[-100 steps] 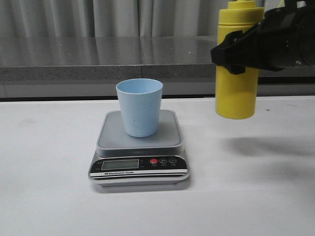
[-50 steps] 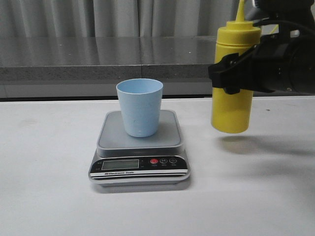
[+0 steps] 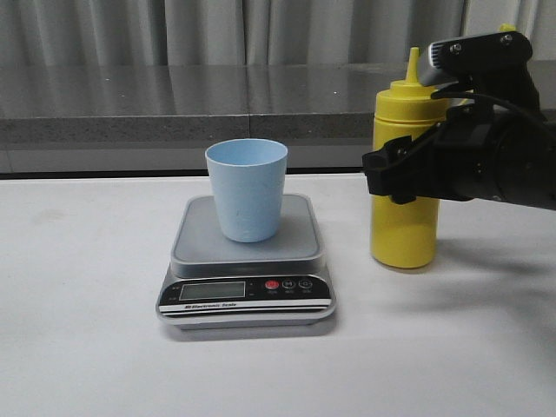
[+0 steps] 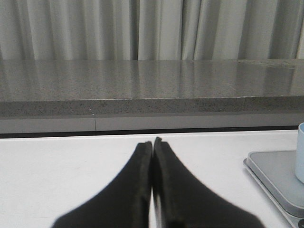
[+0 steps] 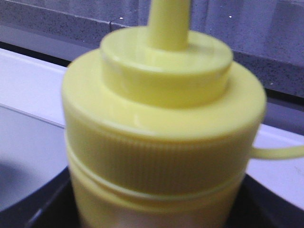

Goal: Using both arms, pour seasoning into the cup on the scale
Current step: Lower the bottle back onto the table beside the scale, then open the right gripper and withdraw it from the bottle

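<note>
seasoning bottle (image 3: 404, 187) stands upright in the clasp of the right gripper (image 3: 388, 176), whose black jaws wrap its yellow body about mid-height; its base looks to be on or just above the desk (image 3: 78, 330), and i cannot tell which. the right wrist view shows the ribbed shoulder and nozzle (image 5: 168, 21) close up, with the thin cap strap (image 5: 278, 152) sticking out to one side, so the nozzle appears uncapped, though its tip is out of view. to the side of that gripper, toward the robot's left, the pale blue cup (image 3: 246, 189) sits on the grey platform of the scale (image 3: 246, 265), near but clear of the bottle. the left gripper (image 4: 152, 183) has its jaws pressed together, holding nothing, and hangs over bare desk with the scale's corner (image 4: 275, 173) off to one side. judging by this, the pour itself is not yet begun. the next move would call for setting the bottle down on the desk where it is and opening the right gripper to let go of it, with care not to knock the light cup.
</note>
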`<action>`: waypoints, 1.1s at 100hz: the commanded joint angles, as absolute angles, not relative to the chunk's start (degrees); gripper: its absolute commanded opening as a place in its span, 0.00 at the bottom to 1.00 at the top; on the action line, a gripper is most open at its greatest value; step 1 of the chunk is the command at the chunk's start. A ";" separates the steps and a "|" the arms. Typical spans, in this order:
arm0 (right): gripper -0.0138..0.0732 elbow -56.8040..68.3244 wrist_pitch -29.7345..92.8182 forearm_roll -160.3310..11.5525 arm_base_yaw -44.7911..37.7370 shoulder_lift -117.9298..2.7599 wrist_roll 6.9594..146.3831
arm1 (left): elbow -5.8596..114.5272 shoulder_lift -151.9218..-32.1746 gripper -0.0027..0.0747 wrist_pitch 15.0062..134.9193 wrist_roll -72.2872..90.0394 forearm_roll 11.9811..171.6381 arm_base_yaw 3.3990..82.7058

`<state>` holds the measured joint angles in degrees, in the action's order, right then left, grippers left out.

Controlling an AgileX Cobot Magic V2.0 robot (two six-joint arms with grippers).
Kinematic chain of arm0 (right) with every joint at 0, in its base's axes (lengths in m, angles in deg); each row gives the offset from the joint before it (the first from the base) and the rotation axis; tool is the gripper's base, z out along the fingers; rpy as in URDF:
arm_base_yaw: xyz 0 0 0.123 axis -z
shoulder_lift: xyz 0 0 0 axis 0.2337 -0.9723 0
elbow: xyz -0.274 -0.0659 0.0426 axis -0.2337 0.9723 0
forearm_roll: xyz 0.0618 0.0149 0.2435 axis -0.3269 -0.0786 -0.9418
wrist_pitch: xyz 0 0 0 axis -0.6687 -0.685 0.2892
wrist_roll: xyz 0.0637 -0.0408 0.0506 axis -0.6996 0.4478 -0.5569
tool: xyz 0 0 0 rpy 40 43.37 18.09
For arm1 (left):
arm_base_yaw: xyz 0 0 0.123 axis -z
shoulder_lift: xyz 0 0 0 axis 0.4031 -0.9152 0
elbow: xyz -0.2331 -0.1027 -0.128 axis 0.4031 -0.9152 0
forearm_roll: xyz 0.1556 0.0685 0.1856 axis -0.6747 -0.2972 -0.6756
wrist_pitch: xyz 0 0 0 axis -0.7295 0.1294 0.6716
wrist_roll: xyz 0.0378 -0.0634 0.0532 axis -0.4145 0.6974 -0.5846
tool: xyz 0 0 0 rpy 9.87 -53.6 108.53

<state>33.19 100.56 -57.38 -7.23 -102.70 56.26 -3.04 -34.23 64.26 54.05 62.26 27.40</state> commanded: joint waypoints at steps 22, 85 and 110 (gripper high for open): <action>0.54 32.09 106.21 -56.82 -6.94 -102.01 56.82 | -5.39 -32.59 0.01 59.58 54.34 62.52 27.25; 0.91 32.71 107.00 -56.88 -6.94 -100.21 56.82 | -5.39 -32.59 0.01 59.58 54.34 62.52 27.25; 0.91 36.73 107.88 -58.35 -6.94 -97.09 56.82 | -5.39 -32.59 0.01 59.58 54.34 62.52 27.25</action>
<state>36.08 102.50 -57.73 -7.23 -100.68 56.26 -3.04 -34.23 64.26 54.05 62.26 27.40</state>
